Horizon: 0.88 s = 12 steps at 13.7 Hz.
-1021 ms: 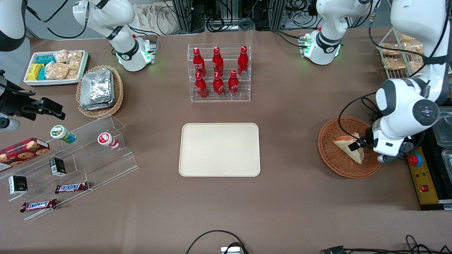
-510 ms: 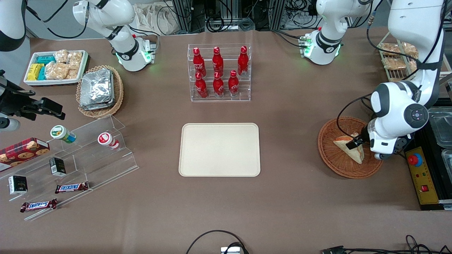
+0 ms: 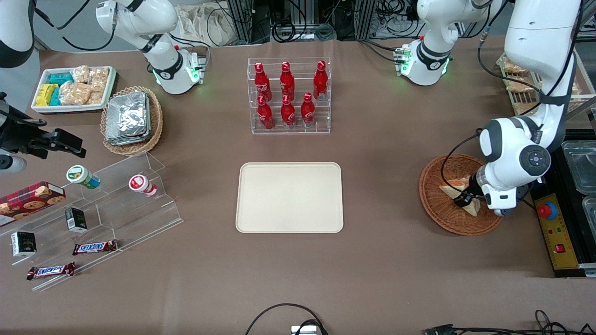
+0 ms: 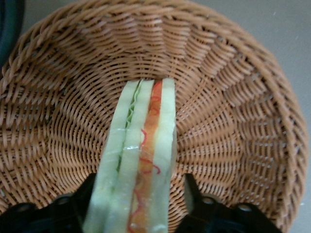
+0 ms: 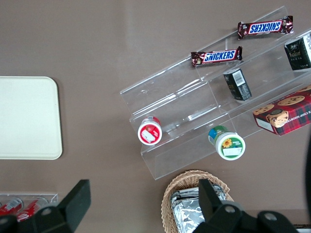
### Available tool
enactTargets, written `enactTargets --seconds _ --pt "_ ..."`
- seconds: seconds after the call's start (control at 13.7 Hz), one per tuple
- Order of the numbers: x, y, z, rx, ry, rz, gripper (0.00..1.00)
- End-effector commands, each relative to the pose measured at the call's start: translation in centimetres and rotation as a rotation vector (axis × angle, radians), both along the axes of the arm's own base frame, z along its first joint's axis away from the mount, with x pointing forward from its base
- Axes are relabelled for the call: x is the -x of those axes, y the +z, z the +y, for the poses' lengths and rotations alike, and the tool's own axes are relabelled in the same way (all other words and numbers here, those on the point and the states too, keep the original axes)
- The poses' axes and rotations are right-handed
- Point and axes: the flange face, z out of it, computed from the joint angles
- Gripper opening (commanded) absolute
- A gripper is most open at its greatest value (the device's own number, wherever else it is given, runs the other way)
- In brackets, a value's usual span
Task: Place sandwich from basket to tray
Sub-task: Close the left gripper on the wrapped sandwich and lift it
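The sandwich [image 3: 448, 189], a white bread wedge with red-orange and green filling, stands on edge in the round reddish-brown wicker basket [image 3: 437, 215] toward the working arm's end of the table. My left gripper [image 3: 463, 200] is down in the basket, open, with its black fingers [image 4: 192, 187] on either side of the sandwich [image 4: 141, 155]; a strip of basket weave [image 4: 233, 121] shows between one finger and the bread. The gripper's midpoint [image 4: 140, 190] lies over the sandwich's cut edge. The cream tray [image 3: 288, 197] lies bare at mid-table and also shows in the right wrist view [image 5: 26, 116].
A yellow box with a red stop button [image 3: 549, 210] sits beside the basket, with clear bins [image 3: 579, 163] next to it. An acrylic rack of red bottles [image 3: 288, 95] stands farther from the camera than the tray. Acrylic snack steps [image 3: 107, 204] lie toward the parked arm's end.
My left arm has swung a little toward the tray and the gripper has come down lower over the sandwich, now covering more of it. The sandwich has stayed in the basket.
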Motion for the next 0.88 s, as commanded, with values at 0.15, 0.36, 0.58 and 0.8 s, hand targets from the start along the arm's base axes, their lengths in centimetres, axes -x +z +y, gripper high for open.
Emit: enactTargets --seconds 0.15,0.36,0.58,0.8 --pt "-1.8 3.4 -0.5 0.005 0.031 -0.036 0.0" --pt "-3.6 7.0 -0.7 0.012 -0.008 0.039 0.0" --pt "-5.1 11.3 -1.2 0.019 -0.079 0.078 0.0" --pt "-6.5 14.7 -6.0 0.036 -0.288 0.047 0.0"
